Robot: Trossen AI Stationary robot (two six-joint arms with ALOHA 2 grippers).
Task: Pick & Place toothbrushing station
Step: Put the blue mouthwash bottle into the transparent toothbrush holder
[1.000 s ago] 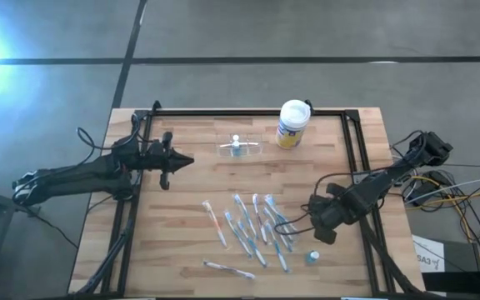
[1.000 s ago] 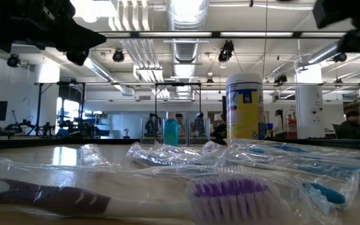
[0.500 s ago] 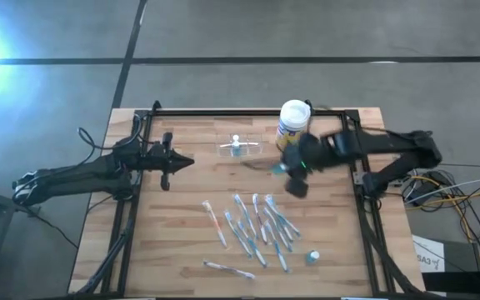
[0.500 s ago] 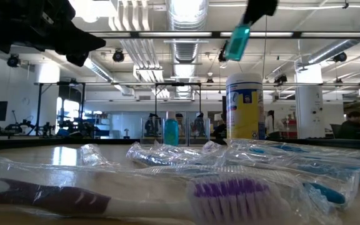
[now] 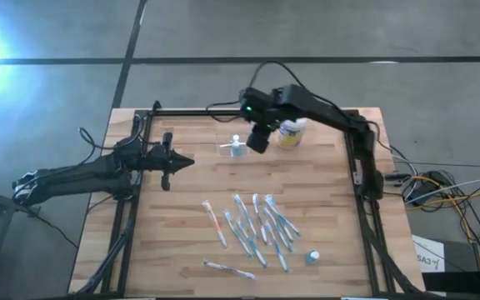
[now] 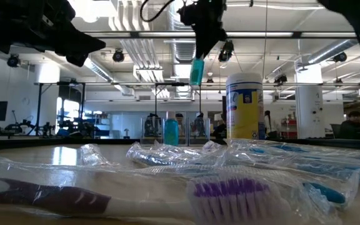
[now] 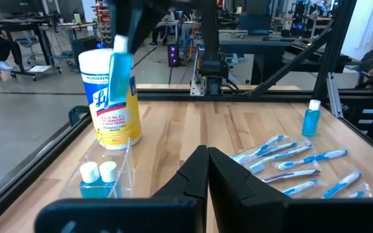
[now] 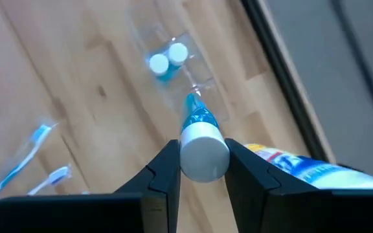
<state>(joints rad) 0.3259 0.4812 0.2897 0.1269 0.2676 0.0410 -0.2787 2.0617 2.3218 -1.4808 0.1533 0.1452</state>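
Observation:
The toothbrushing station (image 5: 242,149) is a see-through holder near the table's far edge, with two white-capped blue bottles (image 8: 167,57) standing in it. It also shows in the left wrist view (image 7: 103,176). My right gripper (image 5: 257,138) hangs above it, just to its right, shut on a small blue bottle (image 6: 197,70) with a white cap. My left gripper (image 5: 183,162) waits shut and level at the table's left, touching nothing, and points toward the station. My right gripper pinches the small bottle at its white cap end (image 8: 203,154), one finger on either side. The fingers (image 8: 165,169) come from above, pointing steeply down. The bottle hangs below them, cap up and blue body (image 7: 120,70) down, lifted clear of table and station.
A white-lidded canister with a yellow label (image 5: 293,127) stands just right of the station, partly under my right arm. Several wrapped toothbrushes (image 5: 257,227) lie spread over the table's near middle. Another small blue bottle (image 5: 312,257) stands near the front right.
My right gripper has swung from the table's near right, up and across toward the far edge and left, carrying the blue bottle. It now hangs over the station. The bottle has stayed hanging below the fingers, and the gripper has turned only slightly on the way.

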